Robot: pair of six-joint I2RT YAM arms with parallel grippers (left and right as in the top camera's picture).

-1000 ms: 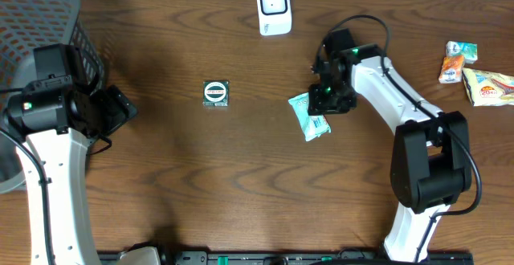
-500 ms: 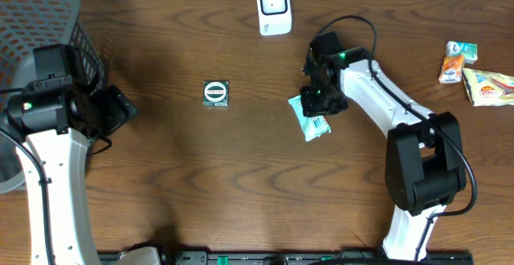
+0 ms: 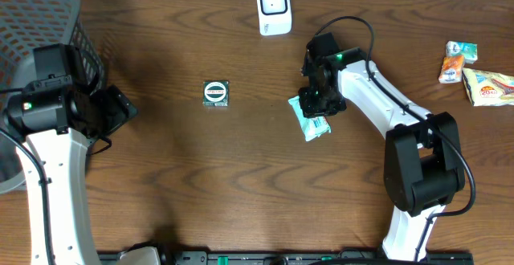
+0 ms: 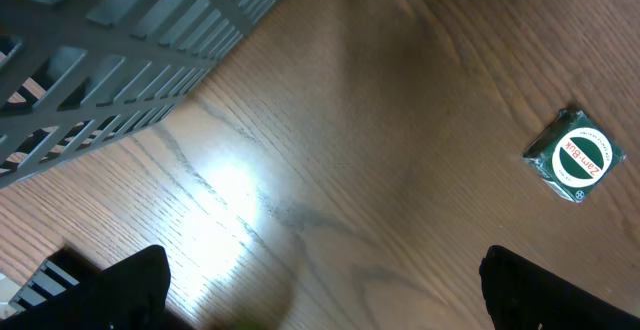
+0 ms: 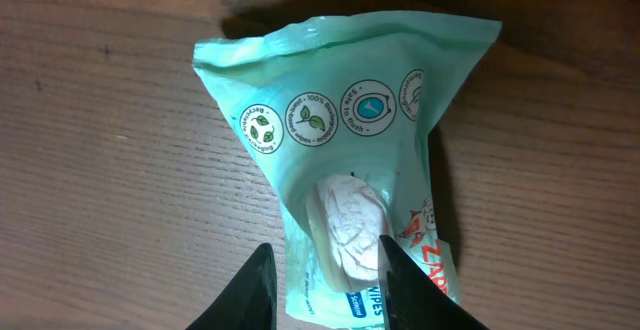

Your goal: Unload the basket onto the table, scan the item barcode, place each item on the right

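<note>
Wipes pkt (image 5: pixel 340 120) flat, bare table (image 3: pixel 241 161) round edges; R hand (image 5: pixel 325 253) straddles it (grip unclear), L hand (image 4: pixel 322 270) open.

Left arm (image 3: pixel 50 177): white-and-black, folded back.
Left gripper (image 4: pixel 320 295): black fingers spread wide.
Right arm (image 3: pixel 377 96): white, reaching forward.
Right gripper (image 5: pixel 325 280): black fingers narrowed, grip unclear.

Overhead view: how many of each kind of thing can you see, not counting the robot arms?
Wipes pack: 1
Green packet: 1
Snack packets: 3
Scanner: 1
Basket: 1
Total: 7
</note>
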